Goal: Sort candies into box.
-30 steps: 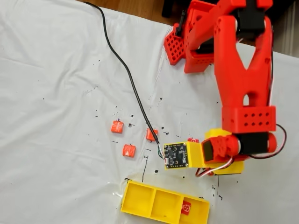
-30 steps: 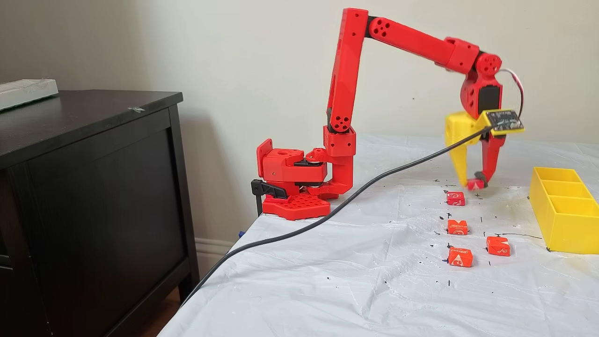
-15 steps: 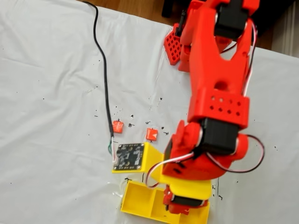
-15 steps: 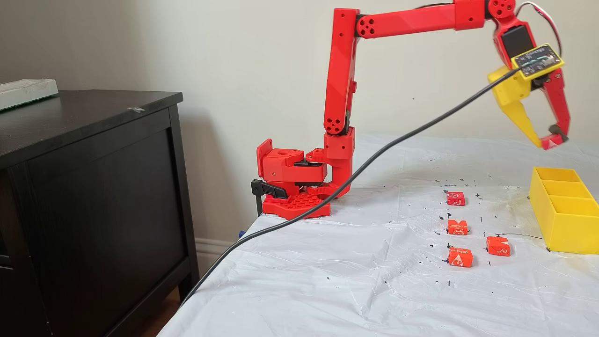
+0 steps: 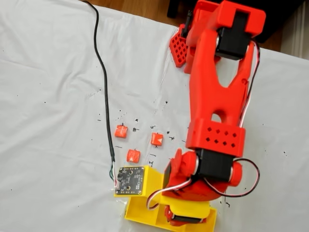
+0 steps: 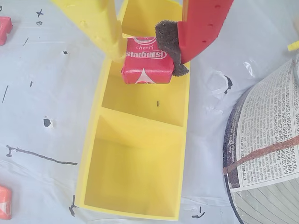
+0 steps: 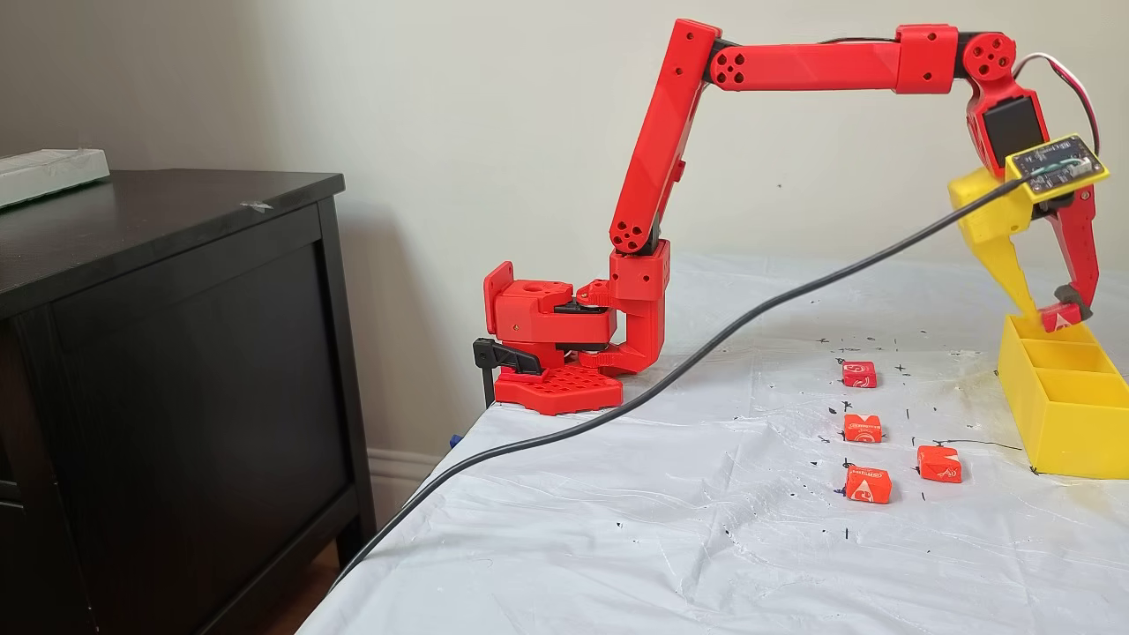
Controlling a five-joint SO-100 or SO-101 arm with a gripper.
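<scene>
Here, a red Starburst candy [image 6: 145, 63] was clamped in the gripper [image 6: 142, 51] just above the yellow box [image 6: 88, 154].

The held candy hung over the box's compartments in the wrist view, pinched between the yellow finger [image 6: 96, 23] on the left and the dark foam pad [image 6: 169, 44] of the red finger on the right; both compartments seen whole below it were bare. In the fixed view from the side, the gripper [image 7: 1045, 316] sat at the far end of the box [image 7: 1063, 423], at the right edge of the white table cover [image 7: 661, 529]. Four more candies [image 7: 869, 484] lay loose on the cover left of the box, apart from one another. A black cable [image 7: 617, 414] trailed from the wrist toward the near left table edge.
</scene>
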